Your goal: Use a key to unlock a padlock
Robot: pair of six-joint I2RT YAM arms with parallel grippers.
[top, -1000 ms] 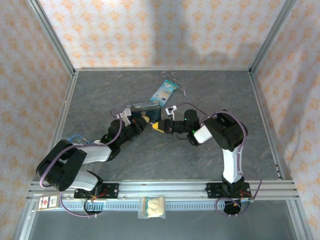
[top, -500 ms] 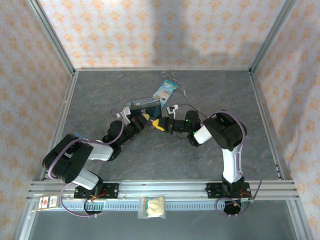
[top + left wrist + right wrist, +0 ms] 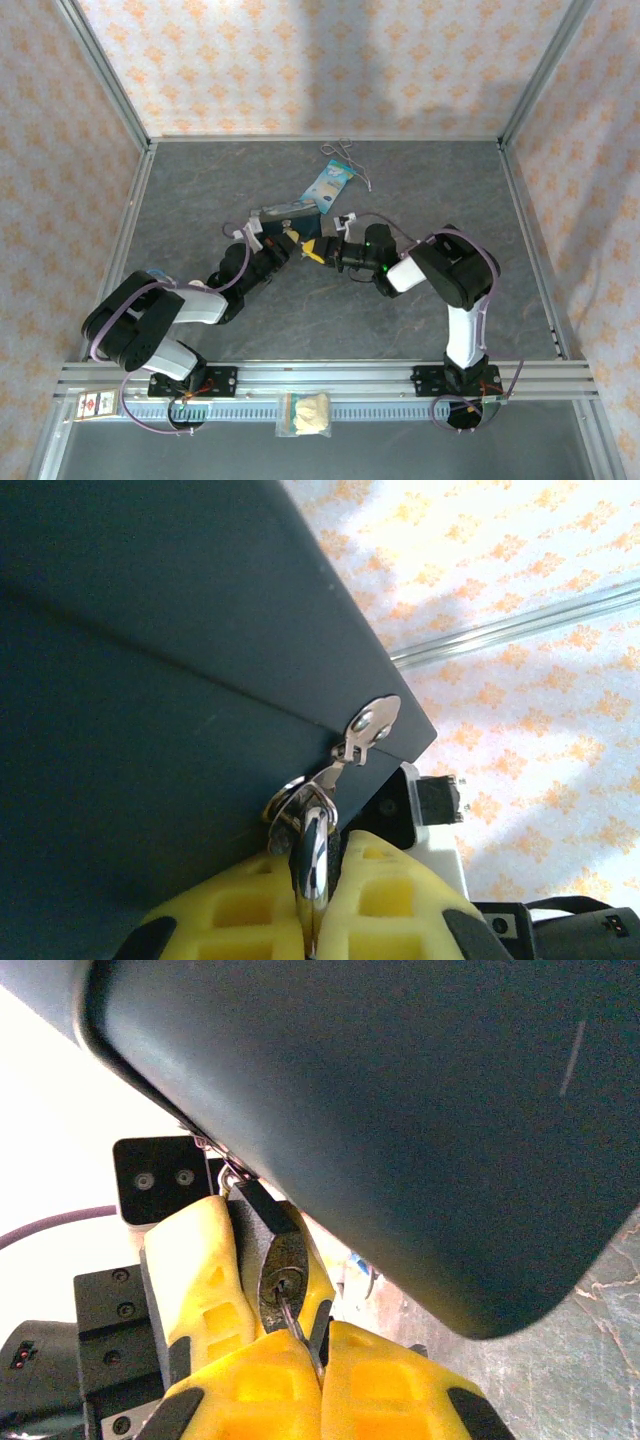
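Note:
The padlock [image 3: 283,1275], small with a dark body, hangs by its thin silvery shackle [image 3: 300,795] from the hasp [image 3: 365,730] of the painted tin [image 3: 285,212]. My left gripper [image 3: 315,880] is shut on the padlock [image 3: 313,850], its yellow fingers [image 3: 190,1260] on either side of the body. My right gripper [image 3: 322,1370] is shut on the thin key [image 3: 300,1335], whose tip sits in the keyhole at the padlock's bottom face. In the top view the left gripper [image 3: 288,242] and the right gripper [image 3: 318,250] meet just in front of the tin.
The tin's dark front stands right behind both grippers. A light-blue card tag [image 3: 330,182] with a string lies behind the tin. A small pale bag [image 3: 304,412] rests on the front rail. Aluminium frame posts [image 3: 105,75] edge the table.
Both grippers have hardly shifted, and the tin has tipped up so it now looks thinner from above. The left arm's shoulder has swung right.

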